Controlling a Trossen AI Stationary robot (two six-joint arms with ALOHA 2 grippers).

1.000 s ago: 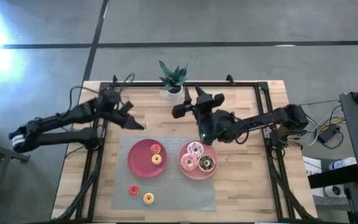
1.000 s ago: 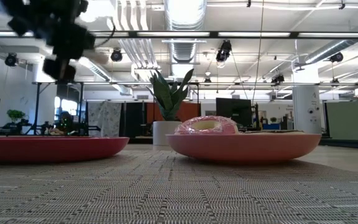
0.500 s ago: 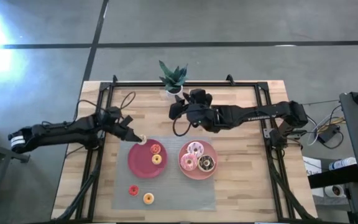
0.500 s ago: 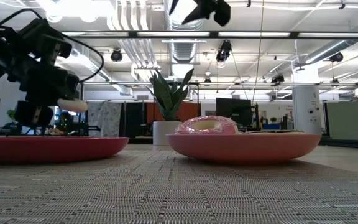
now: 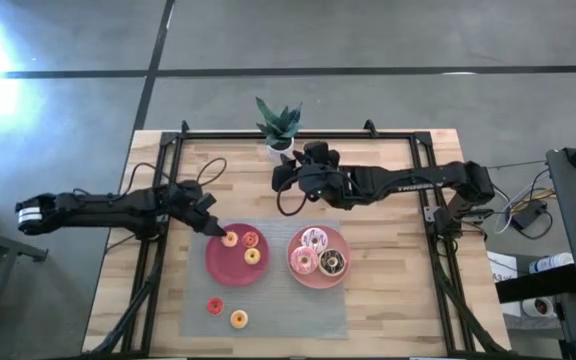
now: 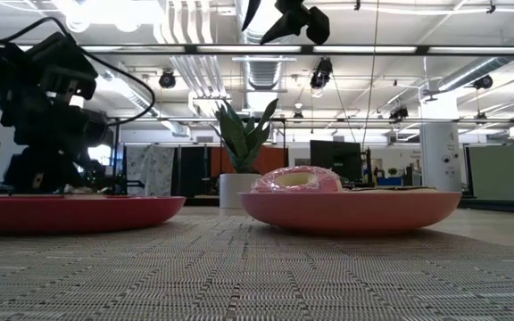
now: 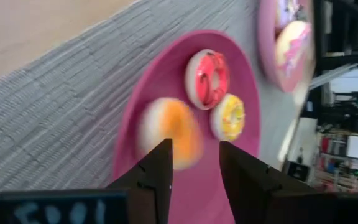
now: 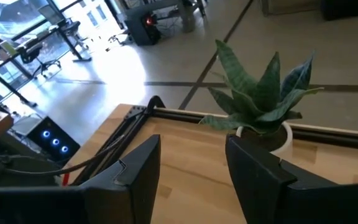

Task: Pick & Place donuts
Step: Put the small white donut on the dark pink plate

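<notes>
The left end effector hangs low at the edge of the red plate, its fingers parted with nothing between them, and an orange donut lies on the plate just ahead of the tips; it shows blurred in the left wrist view, so it may not have settled. Beyond it, further from the end effector, a red donut and a yellow donut sit touching on the same plate. Two more small donuts lie on the grey mat well apart from the end effector, on the plate's near side. The right end effector waits up near the potted plant, fingers apart and empty, above and behind the pink plate, which carries three larger donuts. The chief risk, I judge, is that the orange donut rolls or slides: released close to the rim, it could tip off onto the mat, or knock the red and yellow pair. A finger dragged across the plate could also catch the donut or nudge the plate across the counter
</notes>
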